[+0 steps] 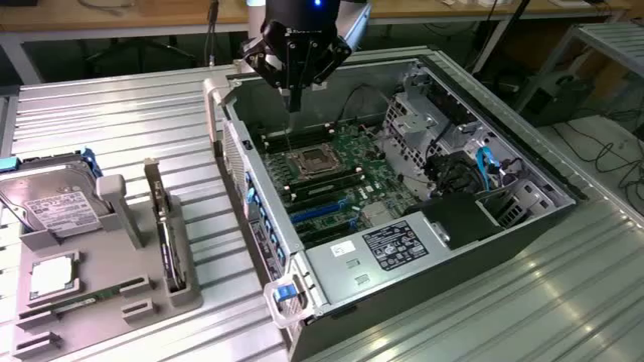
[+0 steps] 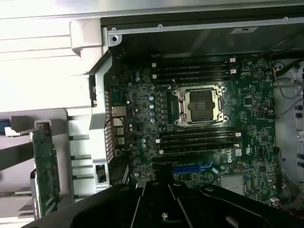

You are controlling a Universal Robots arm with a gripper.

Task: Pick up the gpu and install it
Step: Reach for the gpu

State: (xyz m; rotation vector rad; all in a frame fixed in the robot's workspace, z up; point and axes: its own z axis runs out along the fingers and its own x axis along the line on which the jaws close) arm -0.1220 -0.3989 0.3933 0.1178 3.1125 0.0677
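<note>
At the exterior view's left, on the ribbed metal worktop, the gpu stands on edge in a slot of a grey moulded holder, probably so that its thin upper edge is free to be grasped. Its green board is flat and rectangular. Well apart to the right, the tool hangs closed and empty over the open case, which lies on its side so the green motherboard faces up.
</note>
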